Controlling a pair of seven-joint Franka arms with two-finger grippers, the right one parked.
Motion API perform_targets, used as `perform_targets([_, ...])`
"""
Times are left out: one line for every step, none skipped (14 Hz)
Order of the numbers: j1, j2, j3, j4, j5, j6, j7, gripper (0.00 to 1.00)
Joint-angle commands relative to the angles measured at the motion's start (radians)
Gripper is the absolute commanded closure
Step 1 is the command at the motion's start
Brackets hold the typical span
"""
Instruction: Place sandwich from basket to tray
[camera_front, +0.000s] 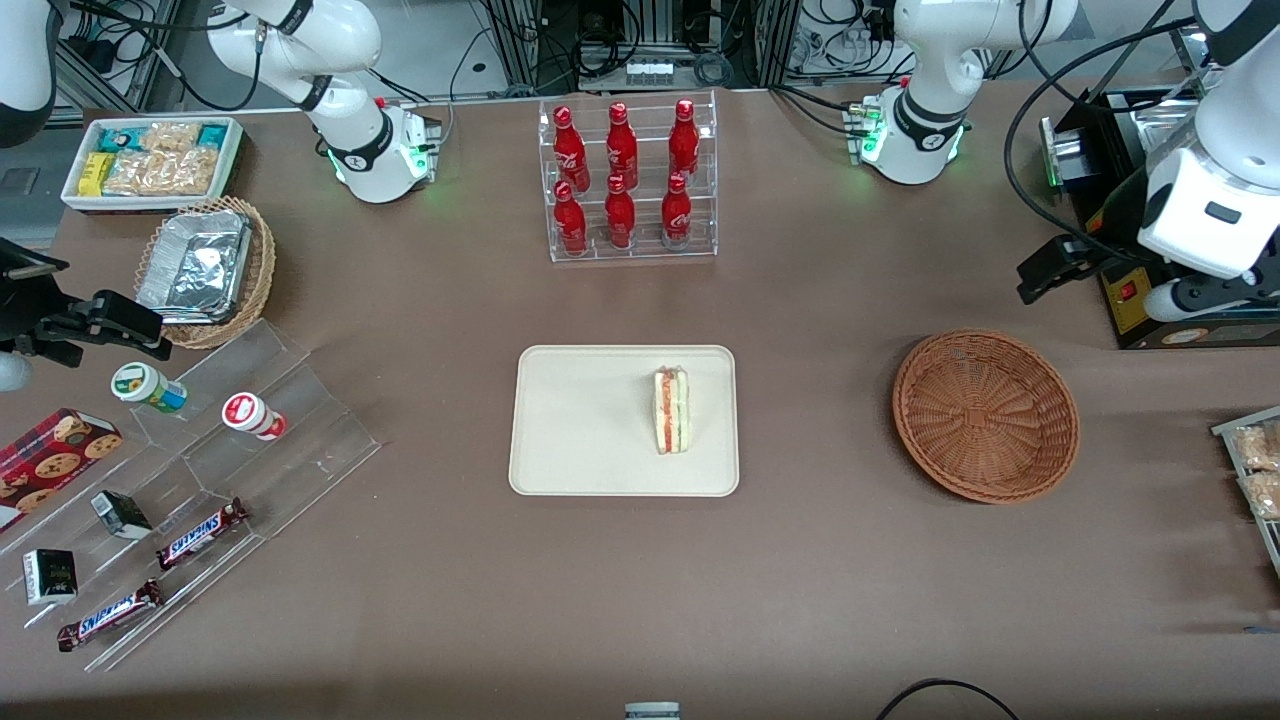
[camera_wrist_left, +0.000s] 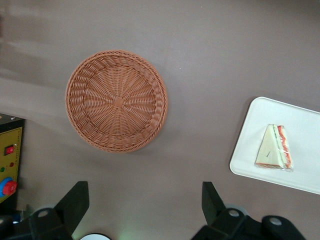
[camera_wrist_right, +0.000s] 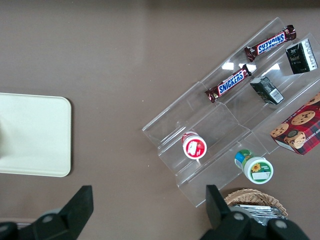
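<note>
Below the raised gripper (camera_wrist_left: 145, 207), fingers (camera_wrist_left: 75, 200) spread apart: basket (camera_wrist_left: 116, 100), bare; sandwich (camera_wrist_left: 274, 147) lies on tray (camera_wrist_left: 250, 150).

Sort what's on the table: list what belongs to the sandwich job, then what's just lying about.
Job: sandwich, lying on the tray; empty basket; gripper, open, raised above the table beside the basket.

Lying about: cola bottles, Snickers bars, cookie box, foil containers, snack bin.
</note>
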Motion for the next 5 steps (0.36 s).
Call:
perform_targets([0.043,-0.01,-0.038,-0.006,-0.002,-0.01,0.007,0.0])
perform_targets([0.042,-0.002,-0.035,0.006,0.004,-0.011,0.007,0.0])
perform_targets([0.042,-0.002,-0.033,0.005,0.016,-0.017,0.008,0.0])
perform_targets([0.04,-0.002,-0.033,0.003,0.027,-0.021,0.008,0.0])
perform_targets([0.042,-0.002,-0.032,0.005,0.029,-0.024,0.005,0.0])
